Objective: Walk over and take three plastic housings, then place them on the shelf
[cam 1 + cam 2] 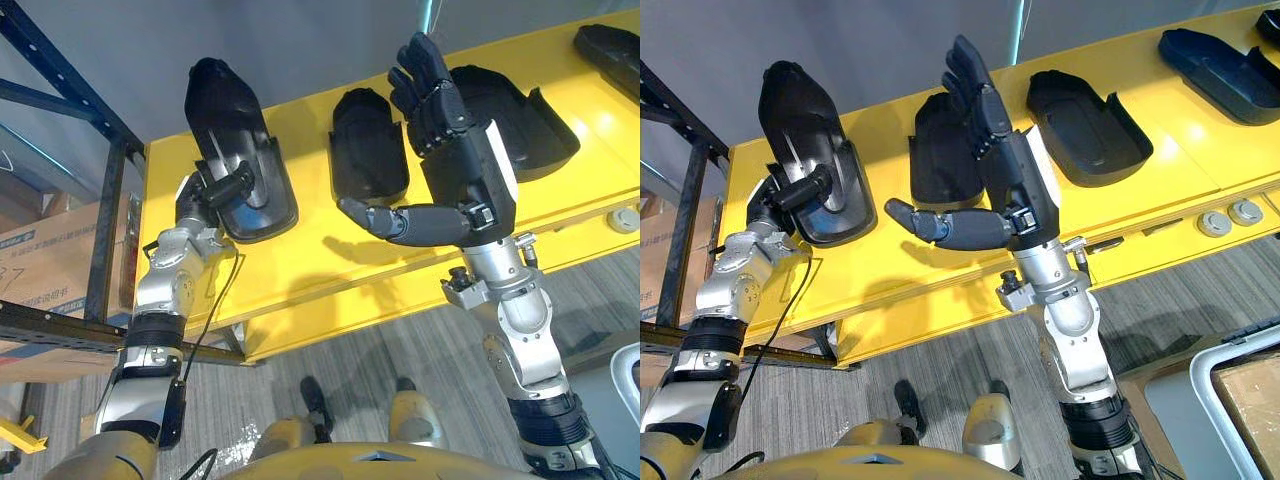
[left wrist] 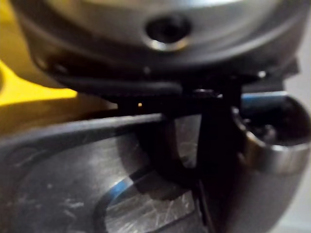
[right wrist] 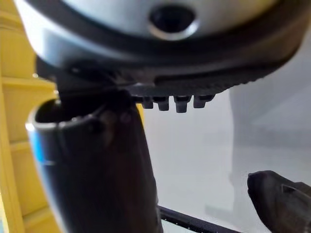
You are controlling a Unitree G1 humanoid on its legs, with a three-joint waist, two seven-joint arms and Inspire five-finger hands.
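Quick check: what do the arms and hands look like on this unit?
The left arm and right arm are silver-grey segments with black bands. The left hand and right hand are dark, with segmented fingers; the right hand has a white panel along its side.

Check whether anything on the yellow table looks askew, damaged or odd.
Only the leftmost housing: the left hand grips its near end, and it looks tilted, its far end past the table's back edge. The other housings lie flat. The right hand is open, holding nothing.
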